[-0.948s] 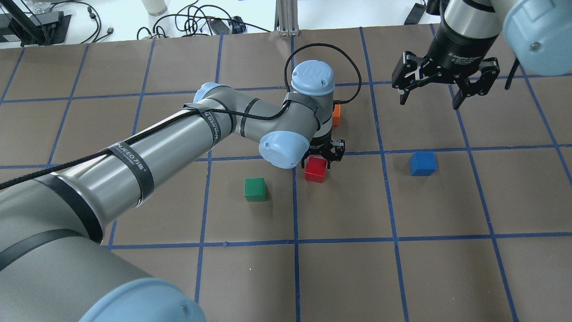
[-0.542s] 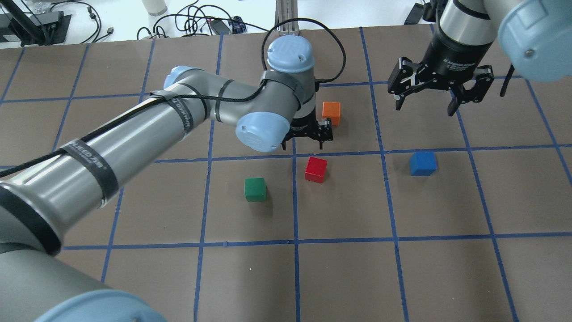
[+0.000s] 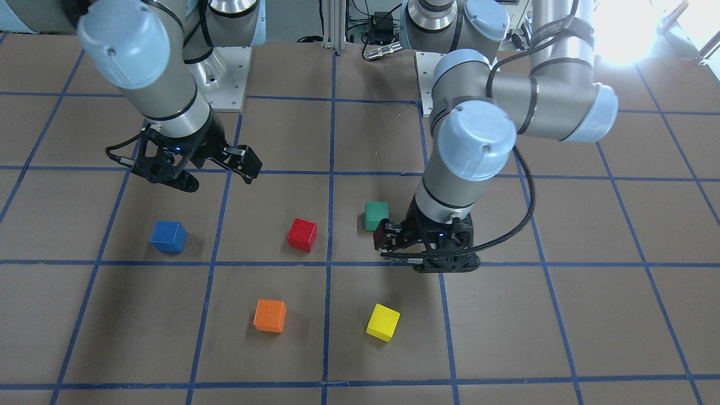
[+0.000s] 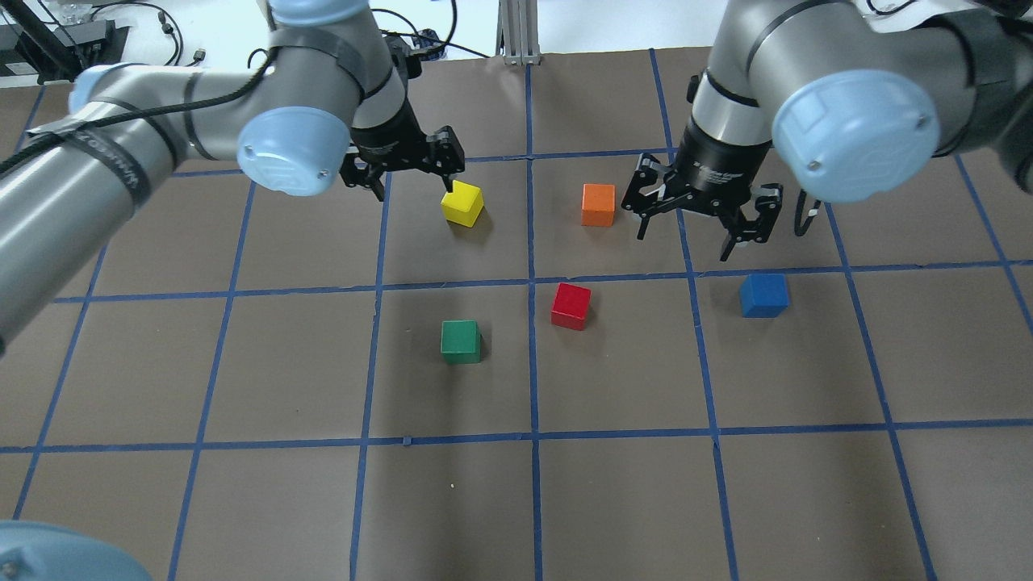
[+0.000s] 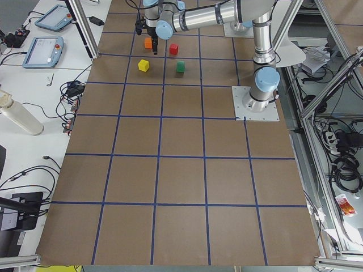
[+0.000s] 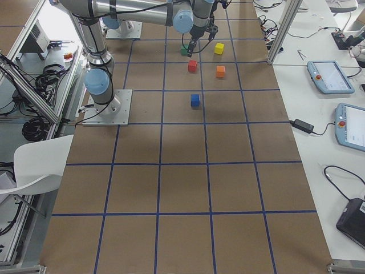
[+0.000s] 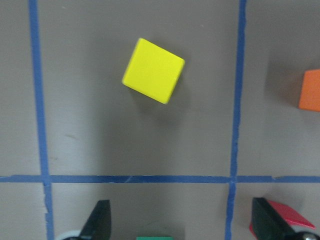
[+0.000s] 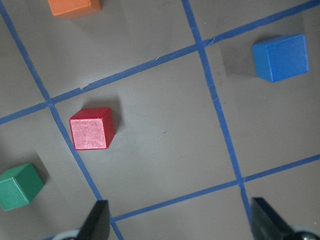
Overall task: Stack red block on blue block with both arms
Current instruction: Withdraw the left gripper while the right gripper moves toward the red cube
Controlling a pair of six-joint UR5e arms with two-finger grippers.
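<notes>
- Jaws on both grippers are spread wide and hold nothing; each wrist view shows two black fingertips [image 7: 98,222] far apart with bare table between them, and in the left one the green block's edge too.
- The table [image 4: 613,500] is covered in brown sheet marked with a blue tape grid, and five blocks sit on it, all apart from one another.
- The left arm [image 4: 121,161] reaches in to the far side of the grid, and the right arm [image 4: 855,129] bends down opposite it.
- The left gripper [image 4: 413,190] hangs above the table with both fingers well above the level of the yellow block [image 4: 462,203]. The left wrist view shows that block ahead of the fingertips, not between them.
- The right gripper [image 4: 686,242] hovers between the orange block [image 4: 598,204] and the blue block [image 4: 763,294], touching neither.
- The red block [image 4: 570,306] rests flat on the table, between the two grippers sideways and nearer the robot than both.
- The right wrist view shows red and blue together, red toward one finger and blue toward the other, both ahead of the tips.
- The front-facing view has the left gripper overlapping the green block [image 4: 461,340]; the overhead view shows it standing clear, beside the red block.
- The side views show the blocks but leave the fingers too small to judge.
</notes>
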